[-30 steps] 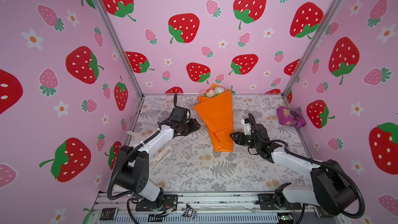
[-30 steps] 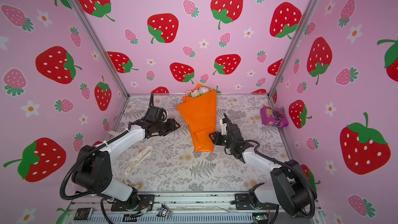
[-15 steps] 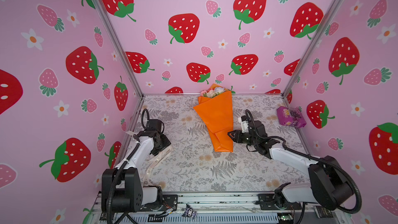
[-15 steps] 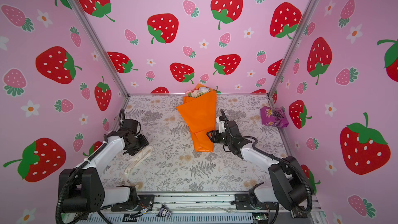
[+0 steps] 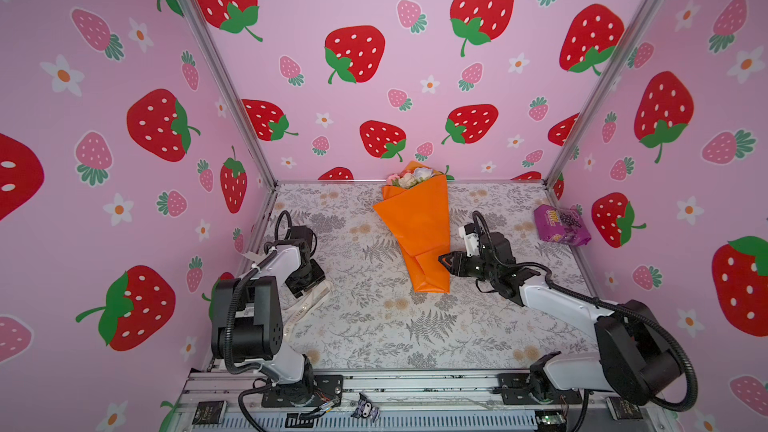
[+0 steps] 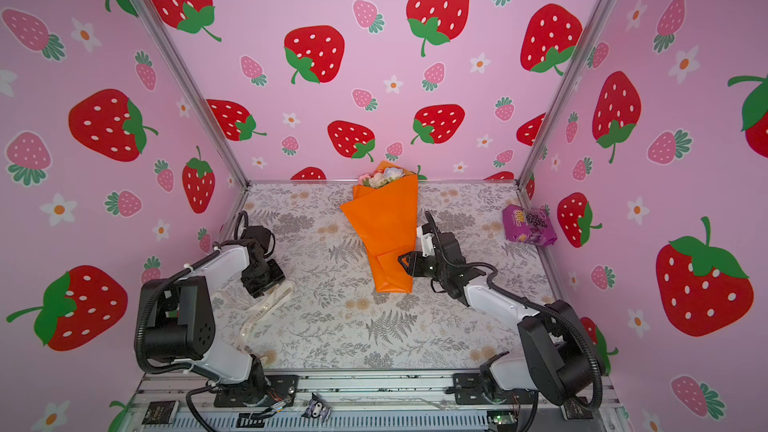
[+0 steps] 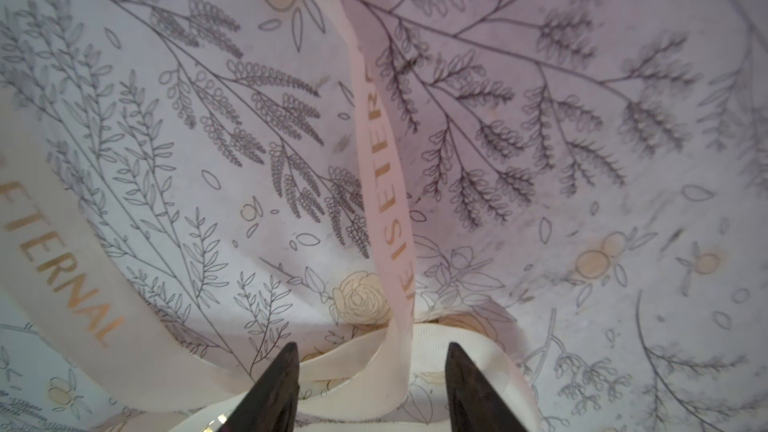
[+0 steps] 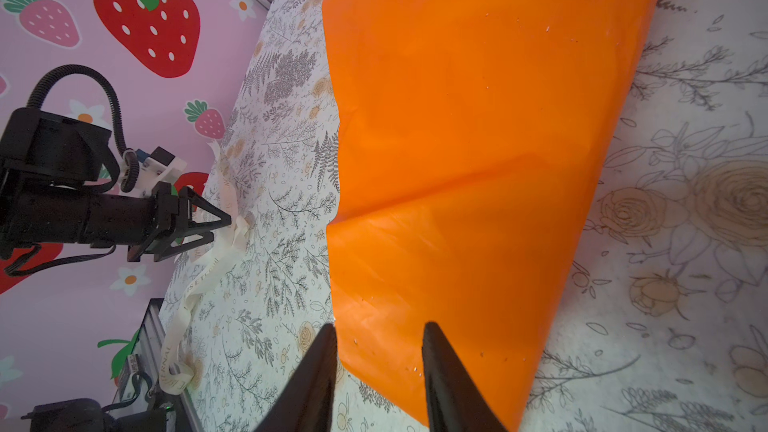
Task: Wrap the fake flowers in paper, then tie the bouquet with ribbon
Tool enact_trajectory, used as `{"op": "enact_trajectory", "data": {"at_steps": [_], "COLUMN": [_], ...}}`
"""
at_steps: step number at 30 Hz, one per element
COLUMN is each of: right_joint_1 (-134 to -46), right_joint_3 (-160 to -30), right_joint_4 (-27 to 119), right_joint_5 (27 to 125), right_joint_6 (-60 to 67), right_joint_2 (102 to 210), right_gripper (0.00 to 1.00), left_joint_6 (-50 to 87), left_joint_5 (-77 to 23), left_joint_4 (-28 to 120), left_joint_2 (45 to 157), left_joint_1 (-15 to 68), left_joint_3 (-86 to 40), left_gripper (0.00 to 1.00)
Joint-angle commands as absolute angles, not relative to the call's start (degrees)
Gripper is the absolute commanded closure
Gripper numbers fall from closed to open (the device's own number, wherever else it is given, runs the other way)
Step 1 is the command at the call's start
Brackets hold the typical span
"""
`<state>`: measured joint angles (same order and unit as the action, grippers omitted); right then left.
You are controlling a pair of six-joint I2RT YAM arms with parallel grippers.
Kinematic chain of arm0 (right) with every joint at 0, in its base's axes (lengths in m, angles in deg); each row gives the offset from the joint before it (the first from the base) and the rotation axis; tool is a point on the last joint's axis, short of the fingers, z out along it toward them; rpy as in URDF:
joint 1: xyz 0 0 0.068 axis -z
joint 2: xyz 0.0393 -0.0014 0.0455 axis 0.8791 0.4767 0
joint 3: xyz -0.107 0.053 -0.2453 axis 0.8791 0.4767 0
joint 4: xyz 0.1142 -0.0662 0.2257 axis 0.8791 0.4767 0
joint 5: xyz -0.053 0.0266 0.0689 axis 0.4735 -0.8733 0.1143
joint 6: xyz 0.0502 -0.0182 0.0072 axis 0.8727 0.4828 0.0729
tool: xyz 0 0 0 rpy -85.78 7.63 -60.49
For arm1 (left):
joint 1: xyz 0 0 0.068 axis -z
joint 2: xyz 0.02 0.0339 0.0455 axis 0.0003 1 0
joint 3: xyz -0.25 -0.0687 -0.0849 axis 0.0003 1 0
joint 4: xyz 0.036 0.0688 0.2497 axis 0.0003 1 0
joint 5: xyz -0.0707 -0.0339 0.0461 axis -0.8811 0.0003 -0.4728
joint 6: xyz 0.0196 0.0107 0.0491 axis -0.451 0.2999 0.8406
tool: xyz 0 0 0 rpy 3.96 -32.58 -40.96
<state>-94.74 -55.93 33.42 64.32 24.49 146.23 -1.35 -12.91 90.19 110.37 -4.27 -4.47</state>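
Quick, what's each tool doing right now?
Left tool: open, straddling the ribbon.
Right tool: at the bouquet; held or not, cannot tell.

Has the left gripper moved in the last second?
Yes. The left gripper has pulled away from the bouquet of fake flowers, toward the left wall, and is now over the ribbon.

Right gripper (image 8: pixel 376 371) jaws were apart, straddling the bouquet (image 8: pixel 478 160) wrap's edge; left gripper (image 8: pixel 220 228) sat at the ribbon (image 8: pixel 203 274).
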Motion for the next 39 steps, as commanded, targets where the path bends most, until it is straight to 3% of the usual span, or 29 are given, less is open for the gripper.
{"op": "enact_trajectory", "data": {"at_steps": [1, 4, 11, 16, 20, 30, 33, 39], "right_joint_1": [-94.93, -94.93, -94.89, -94.37, -91.56, -84.65, -84.95, -86.37], "right_joint_3": [-56.41, -56.43, -57.07, -55.75, -53.39, -51.60, -52.05, -47.10], "right_joint_4": [34.11, 34.11, 35.64, 36.48, 36.08, 30.93, 30.05, 29.04], "right_joint_5": [64.34, 64.26, 65.13, 70.33, 72.09, 57.70, 51.18, 49.57], "right_joint_6": [24.09, 24.20, 23.90, 24.85, 26.93, 33.78, 32.26, 31.07], "right_joint_2": [145.90, 146.00, 144.83, 140.21, 134.86, 126.71, 125.92, 118.59], "right_gripper": [0.62, 0.62, 0.62, 0.60, 0.58, 0.54, 0.53, 0.52], "left_joint_6": [-0.93, -1.54, -1.00, 2.71, 6.26, 12.88, 11.31, 9.09], "left_joint_5": [-13.51, -14.82, -18.49, -29.22, -34.49, -38.49, -37.77, -38.36], "left_joint_4": [89.80, 88.21, 87.54, 87.35, 86.63, 83.49, 81.22, 78.51], "left_joint_2": [112.16, 113.92, 111.12, 98.81, 90.67, 96.75, 98.91, 100.83], "left_joint_1": [-4.93, -5.20, -5.13, -1.86, 8.25, 42.25, 45.37, 45.51], "left_joint_3": [-6.34, -6.09, -6.50, -8.32, -13.70, -29.09, -30.05, -30.21], "left_gripper": [0.45, 0.56, 1.00, 1.00, 1.00, 1.00, 1.00, 1.00]}}
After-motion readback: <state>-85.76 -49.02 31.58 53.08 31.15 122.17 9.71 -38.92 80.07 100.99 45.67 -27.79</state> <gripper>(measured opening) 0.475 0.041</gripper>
